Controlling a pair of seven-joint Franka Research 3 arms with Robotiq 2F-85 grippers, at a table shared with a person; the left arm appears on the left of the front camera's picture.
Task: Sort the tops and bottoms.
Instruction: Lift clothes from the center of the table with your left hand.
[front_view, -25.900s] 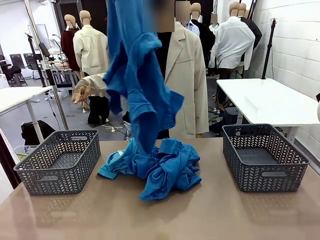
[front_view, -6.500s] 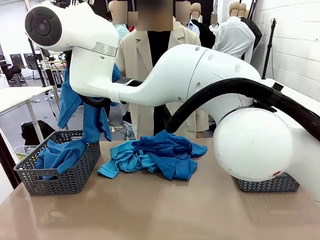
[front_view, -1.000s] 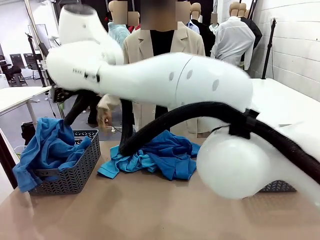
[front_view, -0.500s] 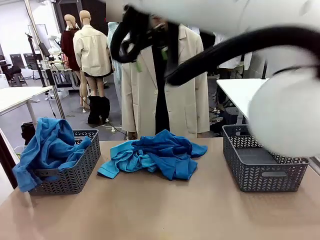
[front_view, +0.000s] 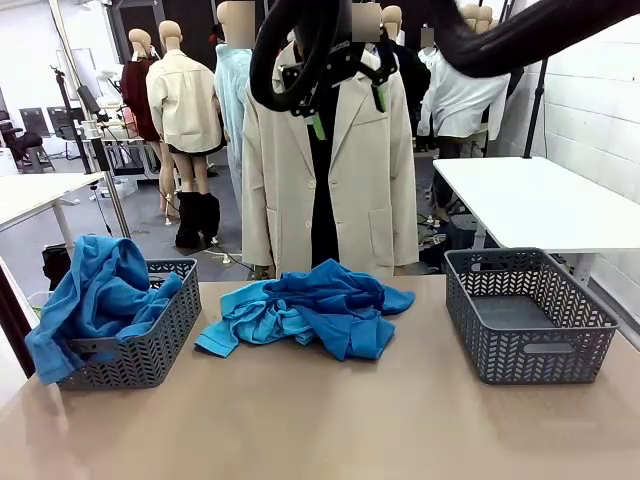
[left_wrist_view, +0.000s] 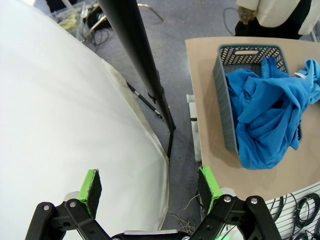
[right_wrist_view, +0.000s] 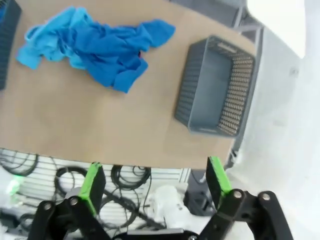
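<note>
The landmark is the heap of tops (front_view: 312, 318), which lies at the middle of the counter (front_view: 330, 420). It is a rumpled mound, with lighter sky blue cloth on its left side and royal blue cloth over its middle and right.

Farthest to the left of the heap, the left end effector (left_wrist_view: 149, 186) hangs off the counter's end, looking down at the floor and the counter's corner. Its jaws are spread wide and there is nothing between the green pads (left_wrist_view: 91, 185). A broad white surface (left_wrist_view: 65, 125) and a black pole (left_wrist_view: 135, 55) fill the space beside it.

To the left of the heap and a little apart from it stands the left basket (front_view: 150, 345), grey with an open-weave wall. A royal blue top (front_view: 100, 295) is bunched inside it. The cloth spills over the rim at the end nearest the robot and hangs down the outer wall.

Behind the heap, at the far edge of the counter, a person in a beige coat (front_view: 370, 190) stands facing the robot.

High above the heap, in front of the coat, hangs the right end effector (front_view: 350, 110). It is held well clear of the cloth, its jaws are fully apart and it is empty. From its wrist camera the heap lies spread on the counter below.

To the right of the heap, well apart from it, sits the right basket (front_view: 525, 345), the same grey weave, with its floor bare.
</note>
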